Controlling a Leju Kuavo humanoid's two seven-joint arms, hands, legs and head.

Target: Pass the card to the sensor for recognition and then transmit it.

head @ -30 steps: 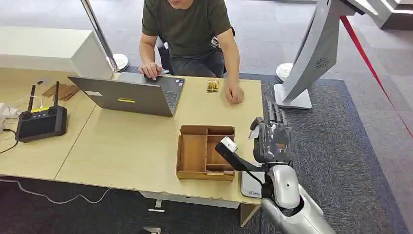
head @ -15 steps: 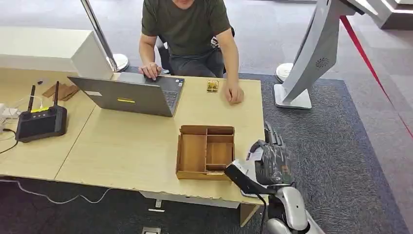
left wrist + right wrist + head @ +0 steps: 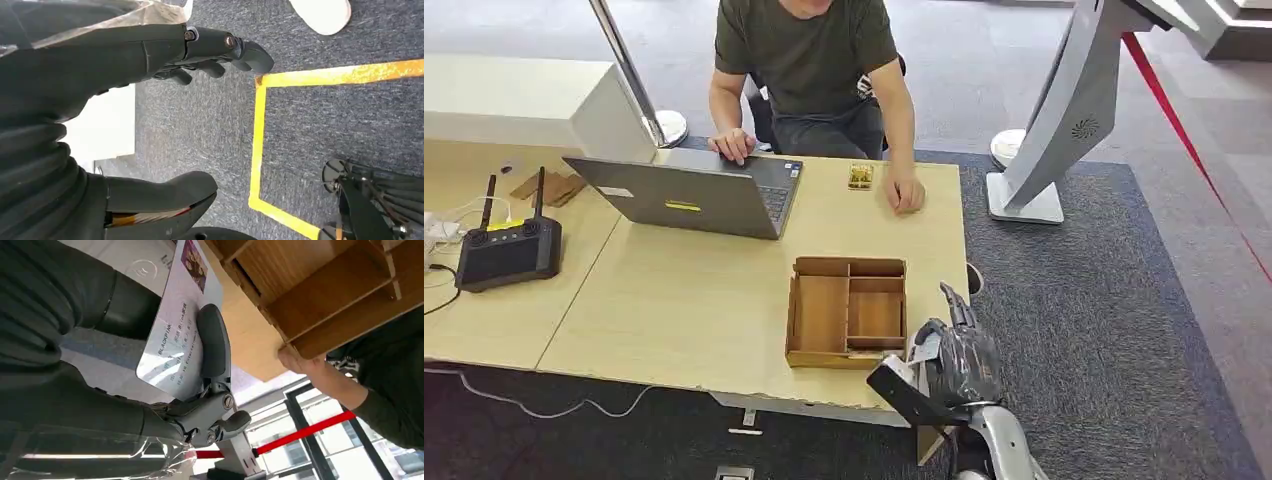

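Observation:
My right hand (image 3: 954, 365) hovers low over the table's front right corner and holds the white printed card (image 3: 172, 335), with its thumb (image 3: 214, 340) pressing on the card's face. From the head view, a white edge of the card (image 3: 923, 347) shows beside the fingers. Close behind the card in the right wrist view lies a white pad (image 3: 135, 262) with a printed mark, the sensor. The hand hides it from the head camera. My left hand (image 3: 125, 75) hangs over grey carpet, fingers apart and holding nothing.
A wooden divided tray (image 3: 846, 312) sits just left of my right hand. A person sits at the far side with one hand (image 3: 906, 193) on the table, behind a laptop (image 3: 689, 195). A black controller (image 3: 509, 250) lies at the left.
My right hand has come down and toward me with the card, from beside the tray to the table's front right corner. The person has not moved.

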